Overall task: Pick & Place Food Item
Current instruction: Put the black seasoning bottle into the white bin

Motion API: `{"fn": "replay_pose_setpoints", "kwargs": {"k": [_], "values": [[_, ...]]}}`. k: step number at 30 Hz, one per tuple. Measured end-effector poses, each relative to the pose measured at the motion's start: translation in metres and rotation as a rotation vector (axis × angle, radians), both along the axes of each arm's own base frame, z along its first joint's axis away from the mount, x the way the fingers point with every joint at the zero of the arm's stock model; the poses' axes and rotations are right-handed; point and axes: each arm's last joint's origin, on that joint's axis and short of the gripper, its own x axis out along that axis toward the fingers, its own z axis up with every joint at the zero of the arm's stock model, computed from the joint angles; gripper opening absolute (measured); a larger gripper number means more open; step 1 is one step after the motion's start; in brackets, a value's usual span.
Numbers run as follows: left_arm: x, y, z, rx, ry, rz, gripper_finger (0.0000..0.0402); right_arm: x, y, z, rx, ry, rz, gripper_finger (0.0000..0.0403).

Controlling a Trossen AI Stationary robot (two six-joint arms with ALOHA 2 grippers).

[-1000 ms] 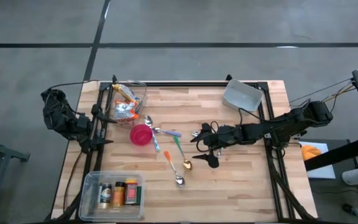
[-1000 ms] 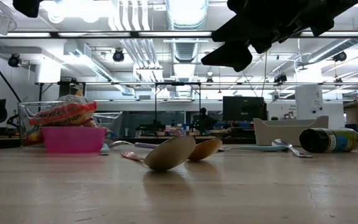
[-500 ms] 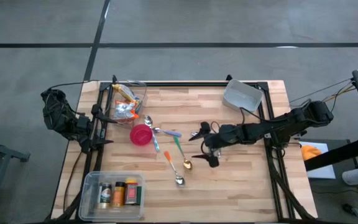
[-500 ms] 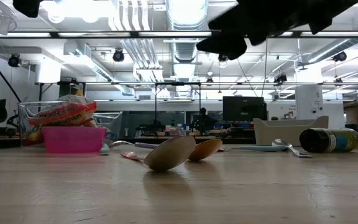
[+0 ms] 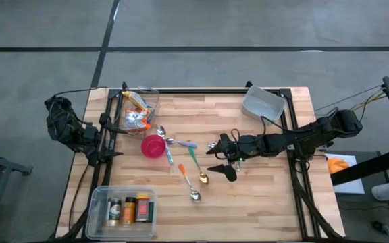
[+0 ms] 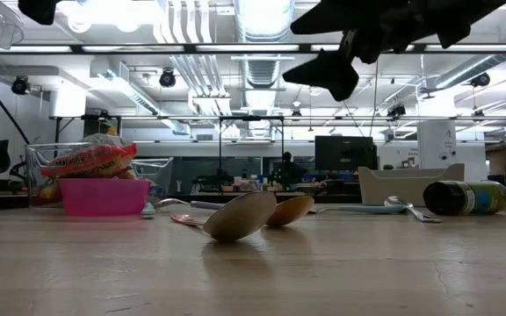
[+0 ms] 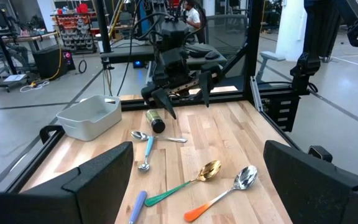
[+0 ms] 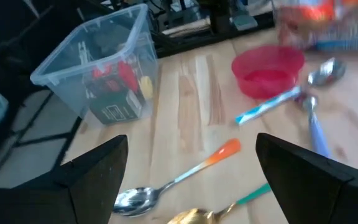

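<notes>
Jar (image 5: 227,173) lies on its side mid-table (image 5: 262,202), likely just under right claw (image 5: 216,156), fingers spread, holding nothing. Left claw (image 7: 194,180) released too, parked at table's left edge.

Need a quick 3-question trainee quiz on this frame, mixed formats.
1. True or false: the right gripper is shut on a spoon.
2. Which container holds the small jars? A) the clear bin at the table's near-left corner B) the pink bowl C) the grey tray
3. Fill in: the dark jar lies on its ____ on the table, below the right gripper.

Key:
1. False. Its jaws stand open above the table, holding nothing.
2. A.
3. side.
</notes>
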Motion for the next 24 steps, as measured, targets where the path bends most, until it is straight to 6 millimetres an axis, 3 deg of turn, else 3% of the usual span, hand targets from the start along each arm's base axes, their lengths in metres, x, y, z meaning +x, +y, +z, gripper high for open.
{"fn": "replay_pose_setpoints", "kwargs": {"k": [9, 14, 18, 24], "values": [[0.0, 0.0, 0.0, 0.0, 0.0, 0.0, 0.0364, -0.004, -0.001, 0.006, -0.076, -0.019, -0.058, 0.0351], [0.0, 0.0, 0.0, 0.0, 0.0, -0.001, 0.0364, -0.023, -0.004, 0.023, -0.178, -0.005, -0.108, 0.0351], [0.0, 0.0, 0.0, 0.0, -0.001, -0.001, 0.0364, -0.051, -0.009, 0.041, -0.236, 0.174, -0.101, 0.0351], [0.0, 0.0, 0.0, 0.0, 0.0, 0.0, 0.0364, -0.097, -0.017, 0.068, -0.37, 0.607, -0.032, 0.0351]]}}
